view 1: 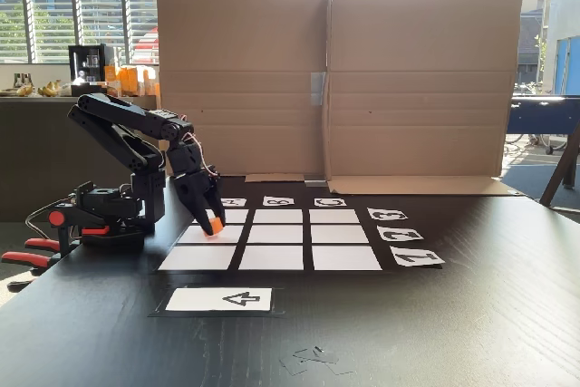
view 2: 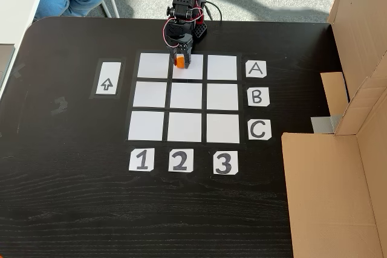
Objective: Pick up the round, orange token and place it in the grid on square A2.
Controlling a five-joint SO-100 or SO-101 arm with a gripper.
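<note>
- The black two-finger gripper (view 1: pixel 214 220) (view 2: pixel 180 58) had its jaws closed narrowly on the small bright orange plastic token (view 1: pixel 217 225) (view 2: pixel 180 61), one finger on each side of it.
- The token looked like a short, stubby cylinder, much smaller than a grid cell, with most of it showing between the fingertips in the fixed view from the front.
- In the fixed view from above, the token sat over the upper left part of square A2 (view 2: pixel 192 72), the white cell in the A row above label 2; whether it touched the paper I cannot tell.
- The grid of nine white paper rectangles on black backing (view 1: pixel 278 235) (view 2: pixel 185 97) lay flat on the dark wood-grain table (view 1: pixel 471 333) (view 2: pixel 72 197).
- A white card with a black arrow (view 1: pixel 220 299) (view 2: pixel 107 78) lay just beside the grid.
- A tall brown cardboard screen (view 1: pixel 335 79) (view 2: pixel 344 167) stood beyond the grid.
</note>
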